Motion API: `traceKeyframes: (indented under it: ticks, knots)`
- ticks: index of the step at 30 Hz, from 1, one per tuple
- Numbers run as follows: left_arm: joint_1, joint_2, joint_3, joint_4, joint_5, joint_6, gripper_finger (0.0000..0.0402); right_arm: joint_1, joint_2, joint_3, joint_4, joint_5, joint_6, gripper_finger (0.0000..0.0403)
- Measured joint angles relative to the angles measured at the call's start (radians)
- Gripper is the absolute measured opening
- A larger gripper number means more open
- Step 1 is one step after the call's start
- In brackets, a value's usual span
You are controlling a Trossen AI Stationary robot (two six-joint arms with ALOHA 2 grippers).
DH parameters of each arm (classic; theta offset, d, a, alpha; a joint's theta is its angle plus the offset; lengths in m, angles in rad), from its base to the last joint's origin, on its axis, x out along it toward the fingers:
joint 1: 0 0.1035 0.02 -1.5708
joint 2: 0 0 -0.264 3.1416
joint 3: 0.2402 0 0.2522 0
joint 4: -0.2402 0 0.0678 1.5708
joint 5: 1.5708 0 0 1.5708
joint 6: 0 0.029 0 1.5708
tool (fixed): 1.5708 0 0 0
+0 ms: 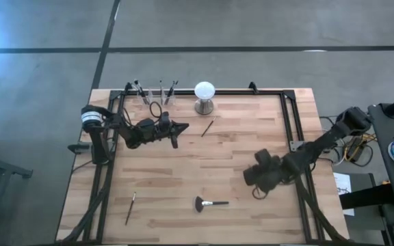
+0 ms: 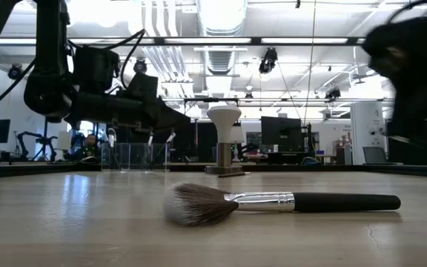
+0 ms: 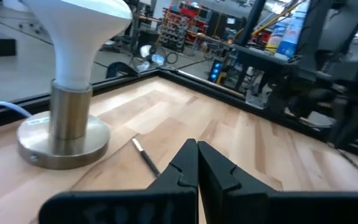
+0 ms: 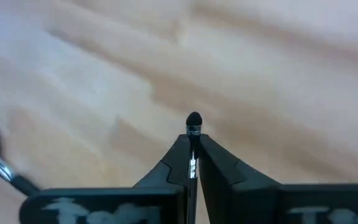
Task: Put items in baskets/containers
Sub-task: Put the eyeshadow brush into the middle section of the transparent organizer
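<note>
My left gripper [image 1: 181, 126] [image 3: 197, 155] is shut and empty. It hovers over the far-left part of the table and points rightward past the white globe on its metal stand [image 1: 204, 96] [image 3: 67, 93]. One slim brush [image 1: 207, 128] [image 3: 145, 155] lies flat just ahead of it. My right gripper [image 1: 250, 178] [image 4: 193, 146], over the near-right part of the table, is shut on another slim brush. The clear cups [image 1: 157, 96] [image 2: 136, 156] stand at the far edge with several brushes upright in them. The fan brush [image 1: 211, 203] [image 2: 273, 202] and a third slim brush [image 1: 130, 207] lie near the front edge. My right gripper pinches a slim brush between its two fingertips. The silvery ferrule [image 4: 193, 131] and the small dark head [image 4: 193, 118] stick out just past the tips, and the brush lies across the fingers. The handle sticks out from between the fingers. The brush appears lifted off the wood.
A black frame [image 1: 293, 116] rims the wooden table top. The globe stand sits at the far edge, right of the cups. Bare wood lies between the two arms in the middle of the table [image 1: 217, 160]. Cables and equipment stand beyond the right edge.
</note>
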Motion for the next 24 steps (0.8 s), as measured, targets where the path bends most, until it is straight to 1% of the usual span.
traceKeyframes:
  ticks: [2,5,8,10,14,17,20,22,24]
  knots:
    - [0.002,-0.007,0.001,0.0,0.029,-0.011,0.0,-0.044,-0.026,-0.003,0.039,0.038,-0.137,0.0018]
    - [0.005,-0.027,0.008,0.0,0.1,-0.04,0.0,-0.12,-0.063,-0.022,0.136,0.056,-0.357,0.0018]
    - [0.004,-0.044,0.026,0.002,0.208,-0.057,0.0,-0.207,-0.093,-0.065,0.313,0.074,-0.6,0.0018]
    - [-0.001,-0.046,0.044,0.0,0.25,-0.08,0.0,-0.266,-0.1,-0.095,0.454,0.07,-0.756,0.0018]
    - [-0.038,-0.047,0.093,-0.025,0.261,-0.094,0.0002,-0.378,-0.102,-0.155,0.785,-0.008,-1.067,0.0018]
    - [-0.075,-0.047,0.146,-0.094,0.249,-0.092,0.0017,-0.454,-0.091,-0.194,1.025,-0.097,-1.236,0.0018]
    - [-0.115,-0.047,0.209,-0.202,0.215,-0.065,0.0045,-0.519,-0.081,-0.214,1.211,-0.183,-1.344,0.0018]
    - [-0.136,-0.047,0.255,-0.257,0.215,-0.056,0.0066,-0.55,-0.07,-0.215,1.297,-0.224,-1.394,0.0018]
    - [-0.154,-0.047,0.3,-0.279,0.214,-0.054,0.0087,-0.57,-0.068,-0.216,1.348,-0.253,-1.438,0.0018]
